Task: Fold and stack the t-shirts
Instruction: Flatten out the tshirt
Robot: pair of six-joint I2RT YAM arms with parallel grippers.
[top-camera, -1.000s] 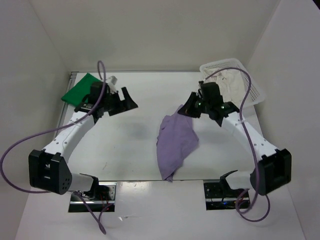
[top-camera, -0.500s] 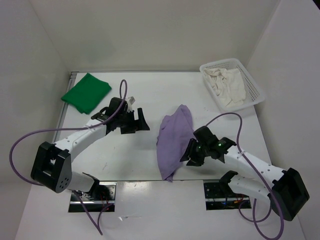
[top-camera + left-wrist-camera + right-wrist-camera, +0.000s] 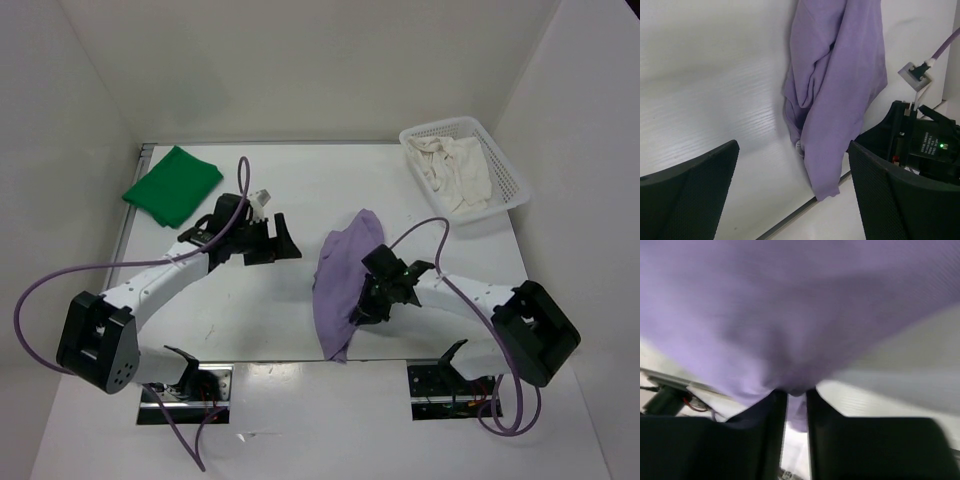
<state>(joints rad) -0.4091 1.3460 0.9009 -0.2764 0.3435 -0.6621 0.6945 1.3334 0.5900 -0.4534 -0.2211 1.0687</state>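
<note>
Near the middle of the white surface [image 3: 255,310] lies the lavender shirt [image 3: 340,268], rumpled and unfolded. It forms a long crumpled strip running from far to near, and its near tip reaches the front edge.

At the shirt's right edge, along its near half, the right claw [image 3: 363,308] presses into the cloth. The wrist view shows its fingers [image 3: 771,415] drawn almost together, with a small pinch of the lavender shirt [image 3: 790,315] caught between their tips, so it has hold of the garment.

Just left of the shirt, level with its far half, the left claw [image 3: 289,240] hangs with its jaws spread wide and nothing between them. Its own camera looks past both fingers [image 3: 695,190] at the shirt's [image 3: 840,75] folds, and neither finger touches the cloth.

Well to the left of the lavender shirt and farther back, the green shirt [image 3: 172,186] lies folded flat. Well to the right and farther back, the cream shirt [image 3: 455,170] sits bunched inside a white mesh basket [image 3: 510,172].
</note>
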